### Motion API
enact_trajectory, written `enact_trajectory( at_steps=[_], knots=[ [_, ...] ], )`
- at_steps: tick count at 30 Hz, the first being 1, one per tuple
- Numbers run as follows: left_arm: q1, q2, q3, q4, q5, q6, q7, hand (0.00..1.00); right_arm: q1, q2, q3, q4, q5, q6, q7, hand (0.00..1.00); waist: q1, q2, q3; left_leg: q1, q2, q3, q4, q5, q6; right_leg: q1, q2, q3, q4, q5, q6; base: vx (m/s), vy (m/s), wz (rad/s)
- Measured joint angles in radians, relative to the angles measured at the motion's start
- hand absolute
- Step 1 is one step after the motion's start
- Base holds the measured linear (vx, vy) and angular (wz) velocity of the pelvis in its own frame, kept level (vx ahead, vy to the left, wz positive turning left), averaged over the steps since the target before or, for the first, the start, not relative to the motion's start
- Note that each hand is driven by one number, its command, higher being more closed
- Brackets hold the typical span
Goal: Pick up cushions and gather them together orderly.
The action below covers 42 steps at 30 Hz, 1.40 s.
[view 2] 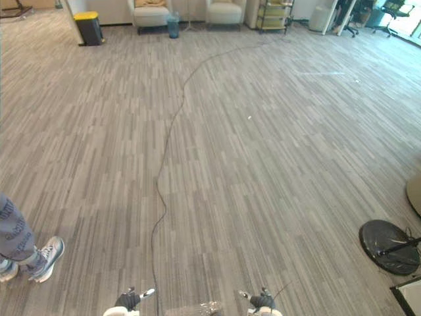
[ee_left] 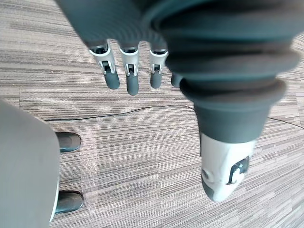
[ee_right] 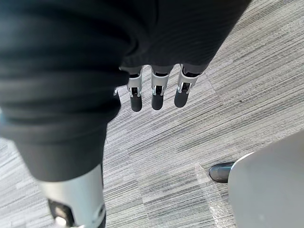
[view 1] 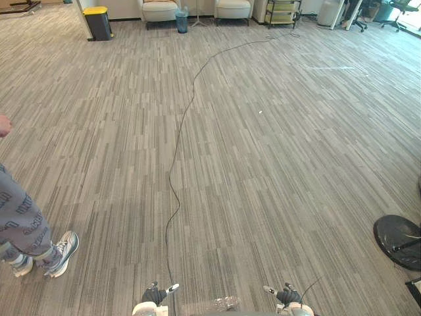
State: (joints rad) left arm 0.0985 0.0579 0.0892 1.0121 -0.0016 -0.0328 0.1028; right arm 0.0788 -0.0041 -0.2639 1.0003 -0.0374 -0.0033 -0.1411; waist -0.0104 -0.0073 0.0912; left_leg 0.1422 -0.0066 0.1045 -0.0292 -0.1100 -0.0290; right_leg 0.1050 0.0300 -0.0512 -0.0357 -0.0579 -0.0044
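Left eye view: grey carpet, with a pale armchair far ahead. Right eye view: a tan cushion seems to lie on it, so walk close before reaching. Wrist views: left hand and right hand hang spread and empty.

Grey striped carpet, black bin w/ yellow lid, cream armchairs.

Person cut off at left edge, only legs, shoes and a bit of hand showing; black round base clipped at right edge; far armchairs cut by top edge, anything on them too small to tell.
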Motion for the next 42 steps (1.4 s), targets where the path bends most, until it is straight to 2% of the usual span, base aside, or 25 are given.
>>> enact_trajectory(
  at_steps=[4, 8, 10, 11, 12, 16, 18, 19, 21, 22, 23, 24, 25, 26, 28, 29, 31, 33, 34, 35, 36, 37, 38, 39, 42],
  knots=[
    [-0.012, 0.0, 0.008, -0.001, -0.001, 0.001, -0.001, 0.0, -0.006, -0.002, -0.007, -0.002, 0.001, -0.008, 0.0, 0.0, 0.0, -0.001, 0.026, -0.013, 0.012, 0.012, 0.067, -0.046, -0.013, -0.029, 0.006, 0.005, 0.096, -0.061, -0.017, 0.04, -0.041, -0.09],
    [-0.01, 0.0, 0.057, -0.046, -0.002, 0.002, -0.009, 0.0, -0.012, 0.005, -0.007, -0.012, 0.009, -0.014, -0.001, 0.0, 0.002, -0.03, 0.057, -0.117, 0.023, 0.078, 0.384, -0.132, -0.051, -0.092, -0.026, 0.007, 0.3, -0.195, -0.032, 0.04, -0.069, 0.06],
    [-0.006, -0.028, 0.126, -0.086, -0.002, 0.002, -0.011, 0.0, 0.003, 0.003, 0.004, -0.052, 0.01, -0.011, -0.001, 0.0, 0.008, -0.022, 0.073, -0.255, 0.073, 0.127, 0.688, -0.143, -0.043, -0.075, -0.028, 0.007, 0.333, -0.237, -0.049, 0.11, -0.046, 0.03],
    [0.002, -0.041, 0.142, -0.117, -0.002, 0.002, -0.009, 0.0, 0.009, -0.006, 0.02, -0.073, 0.01, -0.009, -0.006, 0.0, 0.012, -0.003, 0.074, -0.324, 0.132, 0.171, 0.835, -0.163, -0.026, -0.059, -0.025, 0.005, 0.359, -0.266, -0.057, 0.24, 0.025, 0.01],
    [0.007, -0.043, 0.137, -0.129, -0.003, 0.002, -0.009, 0.0, 0.011, -0.011, 0.038, -0.079, 0.009, -0.006, -0.01, 0.0, 0.012, 0.0, 0.076, -0.354, 0.162, 0.192, 0.853, -0.176, -0.029, -0.037, -0.031, 0.005, 0.361, -0.281, -0.054, 0.26, 0.043, 0.03],
    [0.007, -0.042, 0.128, -0.141, -0.022, -0.003, -0.011, 0.0, 0.007, -0.006, 0.042, -0.079, 0.009, 0.005, -0.016, 0.0, 0.02, -0.007, 0.074, -0.443, 0.156, 0.215, 0.636, -0.16, -0.031, 0.046, -0.086, 0.018, 0.272, -0.288, -0.029, 0.37, 0.156, -0.1],
    [0.002, -0.042, 0.127, -0.136, -0.032, -0.009, -0.007, 0.0, 0.001, -0.006, 0.041, -0.072, 0.009, 0.008, -0.017, 0.0, 0.028, -0.006, 0.073, -0.472, 0.116, 0.209, 0.41, -0.06, -0.04, 0.077, -0.13, 0.046, 0.195, -0.277, -0.009, 0.51, 0.309, -0.51],
    [-0.001, -0.044, 0.127, -0.133, -0.044, -0.014, -0.001, 0.0, -0.002, -0.003, 0.042, -0.044, 0.008, 0.009, -0.017, 0.0, 0.039, -0.006, 0.073, -0.471, 0.111, 0.207, 0.344, 0.064, -0.037, 0.097, -0.152, 0.081, 0.162, -0.276, -0.007, 0.56, 0.398, -0.73],
    [-0.007, -0.03, 0.13, -0.126, -0.04, -0.017, 0.002, 0.0, 0.007, 0.014, 0.041, -0.042, 0.005, 0.012, -0.016, 0.0, 0.046, -0.038, 0.056, -0.456, 0.077, 0.248, 0.384, 0.005, 0.021, 0.077, -0.202, 0.115, 0.223, -0.246, 0.025, 0.58, 0.39, -0.55],
    [-0.007, -0.024, 0.13, -0.118, -0.04, -0.018, 0.003, 0.0, 0.013, 0.016, 0.041, -0.042, 0.003, 0.012, -0.015, 0.0, 0.049, -0.048, 0.045, -0.446, 0.071, 0.267, 0.408, -0.023, 0.044, 0.057, -0.212, 0.131, 0.28, -0.231, 0.04, 0.6, 0.368, -0.25],
    [-0.013, -0.014, 0.124, -0.099, -0.04, -0.017, 0.004, 0.0, 0.014, 0.014, 0.034, -0.041, -0.002, 0.012, -0.013, 0.0, 0.046, -0.059, 0.041, -0.411, 0.049, 0.274, 0.418, -0.065, 0.063, 0.006, -0.227, 0.144, 0.44, -0.206, 0.07, 0.71, 0.415, -0.13],
    [-0.019, 0.0, 0.101, -0.081, -0.039, -0.01, 0.003, 0.0, 0.009, 0.01, 0.032, -0.044, -0.003, 0.008, -0.009, 0.0, 0.034, -0.064, 0.043, -0.336, 0.022, 0.275, 0.388, -0.095, 0.075, -0.094, -0.24, 0.15, 0.707, -0.118, 0.122, 0.61, 0.346, -0.03],
    [-0.022, 0.005, 0.093, -0.071, -0.039, -0.006, 0.004, 0.0, 0.007, 0.01, 0.032, -0.044, -0.003, 0.006, -0.008, 0.0, 0.032, -0.065, 0.044, -0.307, 0.012, 0.274, 0.374, -0.101, 0.078, -0.131, -0.241, 0.151, 0.804, -0.105, 0.136, 0.56, 0.275, 0.06],
    [-0.027, 0.007, 0.079, -0.053, -0.039, 0.002, 0.005, 0.0, -0.001, 0.004, 0.042, -0.05, -0.003, -0.002, -0.004, 0.0, 0.02, -0.06, 0.05, -0.208, -0.007, 0.269, 0.319, -0.113, 0.08, -0.229, -0.243, 0.125, 1.04, -0.114, 0.131, 0.41, 0.166, -0.01],
    [-0.032, -0.003, 0.065, -0.048, -0.041, 0.002, 0.005, 0.0, -0.006, -0.001, 0.061, -0.082, -0.004, -0.007, 0.004, 0.0, 0.013, -0.038, 0.063, -0.071, -0.012, 0.269, 0.22, -0.113, 0.08, -0.344, -0.233, 0.04, 1.14, -0.161, 0.084, 0.52, 0.174, -0.06],
    [-0.038, -0.006, 0.063, -0.048, -0.041, 0.001, 0.004, 0.0, -0.007, 0.001, 0.073, -0.094, -0.004, -0.013, 0.005, 0.0, 0.009, -0.038, 0.064, -0.032, -0.012, 0.27, 0.19, -0.113, 0.079, -0.394, -0.226, 0.007, 1.122, -0.183, 0.079, 0.46, 0.074, 0.0],
    [-0.058, -0.027, 0.067, -0.047, -0.041, 0.001, 0.003, 0.0, -0.026, 0.0, 0.071, -0.116, -0.003, -0.017, 0.01, 0.0, -0.004, -0.032, 0.081, 0.075, 0.006, 0.271, 0.111, -0.14, 0.051, -0.508, -0.168, -0.104, 0.847, -0.213, 0.05, 0.45, -0.021, 0.05],
    [-0.077, -0.034, 0.068, -0.031, -0.041, 0.001, 0.002, 0.0, -0.04, 0.0, 0.071, -0.109, -0.004, -0.017, 0.013, 0.0, -0.012, -0.041, 0.084, 0.096, 0.006, 0.264, 0.094, -0.178, 0.02, -0.536, -0.135, -0.136, 0.517, -0.102, 0.043, 0.47, -0.112, 0.18],
    [-0.088, -0.042, 0.069, -0.01, -0.04, 0.001, 0.001, 0.0, -0.044, -0.004, 0.066, -0.107, -0.004, -0.016, 0.015, 0.0, -0.021, -0.04, 0.088, 0.121, 0.001, 0.239, 0.086, -0.196, 0.006, -0.537, -0.124, -0.125, 0.422, 0.02, 0.012, 0.71, -0.182, 0.44],
    [-0.073, -0.08, 0.1, -0.004, -0.036, 0.002, -0.001, 0.0, -0.064, -0.02, 0.063, -0.106, -0.008, -0.013, 0.015, 0.0, -0.03, 0.003, 0.083, 0.152, 0.027, 0.208, 0.104, -0.205, 0.008, -0.534, -0.085, -0.114, 0.483, 0.007, -0.034, 0.57, -0.136, 0.39],
    [-0.074, -0.09, 0.123, -0.013, -0.033, 0.0, -0.003, 0.0, -0.067, -0.021, 0.061, -0.107, -0.012, -0.012, 0.015, 0.0, -0.035, 0.007, 0.091, 0.13, 0.046, 0.199, 0.184, -0.207, 0.011, -0.524, -0.093, -0.132, 0.506, -0.023, -0.04, 0.59, -0.189, 0.45],
    [-0.085, -0.097, 0.143, -0.029, -0.02, 0.002, -0.006, 0.0, -0.066, -0.02, 0.056, -0.12, -0.01, -0.012, 0.015, 0.0, -0.041, 0.013, 0.115, 0.047, 0.086, 0.161, 0.442, -0.205, 0.01, -0.475, -0.107, -0.156, 0.521, -0.071, -0.047, 0.54, -0.264, 0.39],
    [-0.081, -0.115, 0.167, -0.065, -0.02, 0.003, -0.01, 0.0, -0.053, -0.028, 0.055, -0.141, -0.004, -0.012, 0.013, 0.0, -0.027, 0.048, 0.132, -0.151, 0.183, 0.101, 0.908, -0.037, -0.007, -0.387, -0.077, -0.161, 0.52, -0.137, -0.07, 0.91, -0.307, 0.03],
    [-0.073, -0.113, 0.165, -0.094, -0.02, 0.002, -0.01, 0.0, -0.05, -0.039, 0.084, -0.136, -0.002, -0.003, 0.012, 0.0, 0.004, 0.065, 0.136, -0.238, 0.245, 0.092, 1.112, -0.035, -0.013, -0.315, -0.047, -0.153, 0.521, -0.189, -0.095, 0.82, -0.217, -0.27],
    [-0.066, -0.107, 0.158, -0.14, -0.021, -0.001, -0.017, 0.0, -0.037, -0.036, 0.111, -0.125, -0.001, 0.007, 0.006, 0.0, 0.014, 0.041, 0.14, -0.36, 0.257, 0.127, 1.079, -0.095, -0.026, -0.136, -0.048, -0.12, 0.444, -0.266, -0.088, 0.7, -0.105, -0.33]
  ],
)
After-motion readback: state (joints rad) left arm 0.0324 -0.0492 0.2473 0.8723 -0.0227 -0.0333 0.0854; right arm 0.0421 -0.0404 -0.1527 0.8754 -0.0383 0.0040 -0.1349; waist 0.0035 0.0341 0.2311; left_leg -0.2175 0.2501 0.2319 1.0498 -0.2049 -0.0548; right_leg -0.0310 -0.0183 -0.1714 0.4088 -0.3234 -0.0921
